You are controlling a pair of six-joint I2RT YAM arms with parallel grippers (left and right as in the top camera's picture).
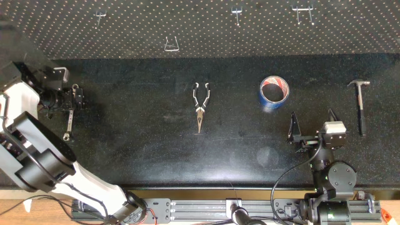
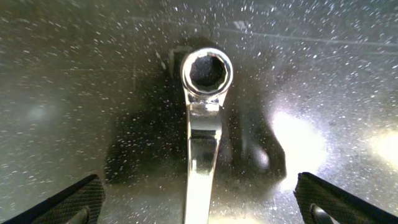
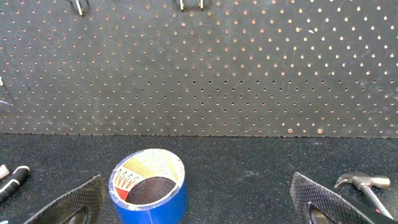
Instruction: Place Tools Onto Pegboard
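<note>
Landmark: the pliers (image 1: 200, 105), flat at mid-counter, white handles toward the pegboard and nose toward the arm bases. You place every entry below from them.
Counter (image 1: 144, 137): black and speckled; it carries all the loose tools.
Pegboard (image 1: 206, 28): a dark perforated panel standing beyond the pliers, along the counter's far edge.
Hooks: you see one wire hook (image 1: 171, 45) low on the pegboard, just beyond the pliers and slightly toward the left arm's side. Three more are set higher up.
Wrench (image 1: 69, 122): well apart from the pliers on the left arm's side, flat on the counter. Your left wrist view shows its ring end and shaft lying between the fingers.
Left end effector (image 1: 72, 98): over the wrench, fingers spread wide, one on either side of the shaft, neither touching it.
Tape roll (image 1: 274, 92): blue, hole upward, near the pliers on the right arm's side.
Hammer (image 1: 360, 106): farther from the pliers than the tape roll, on the same side, flat, head toward the pegboard.
Right end effector (image 1: 311, 128): on the pliers' right-arm side, nearer the arm bases than the tape roll. Its fingers are apart and it holds nothing.
</note>
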